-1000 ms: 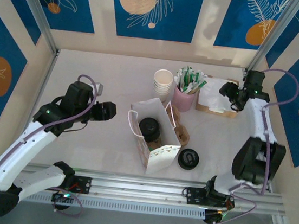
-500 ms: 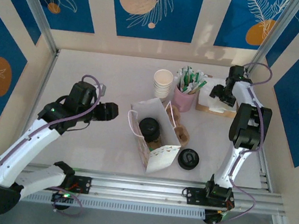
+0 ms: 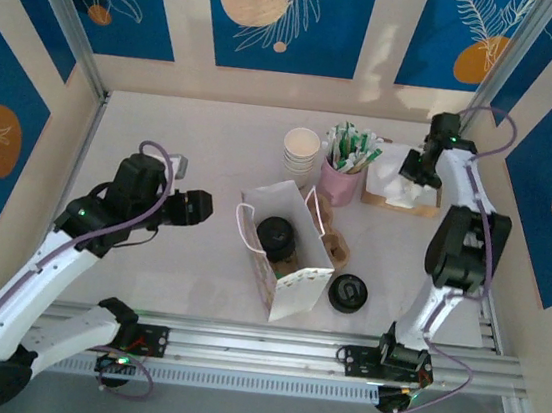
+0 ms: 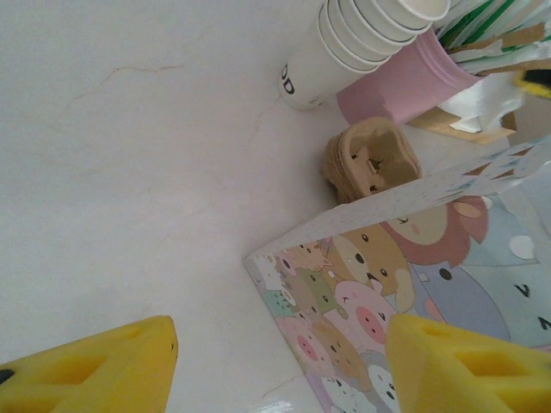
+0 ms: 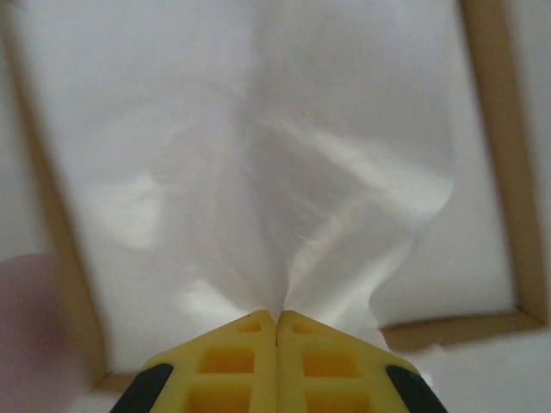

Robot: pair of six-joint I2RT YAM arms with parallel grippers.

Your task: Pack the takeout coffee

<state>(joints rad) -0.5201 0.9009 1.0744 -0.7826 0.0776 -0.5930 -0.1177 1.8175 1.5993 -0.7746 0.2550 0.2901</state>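
Pale, matte table (image 3: 213, 148), faintly veined, enclosed by cream walls set with blue panels (image 3: 279, 16) bearing leaf and orange-disc motifs. Paper bag (image 3: 292, 284), cartoon-animal print, creased flat sides and thin looped handles; it stood upright at mid-table with its mouth open upward. The long axis of the mouth ran from far to near, slanting slightly right, and a printed face turned toward the arm bases. Coffee cup (image 3: 276, 235), round, capped in glossy black, sat upright inside the bag. Loose black lid (image 3: 347, 292), a flat disc, lay on the table just beside the bag's near right corner. Moulded cardboard carrier (image 3: 331, 235), brown and fibrous, was wedged close against the bag's right side. Stack of white paper cups (image 3: 301, 149) and pink cup (image 3: 338, 182) filled with green-and-white sachets (image 3: 349, 145) stood just beyond the bag, crowding its far end. Wooden tray (image 3: 397, 206), rectangular and low-rimmed, held a napkin stack (image 3: 391, 175) of soft white tissue at far right. Right gripper (image 3: 414, 169), yellow pads pressed together, was clenched on a puckered top sheet of the napkin stack (image 5: 258, 129). Left gripper (image 3: 200, 207) hovered left of the bag, released, its pads spread wide and grasping nothing.
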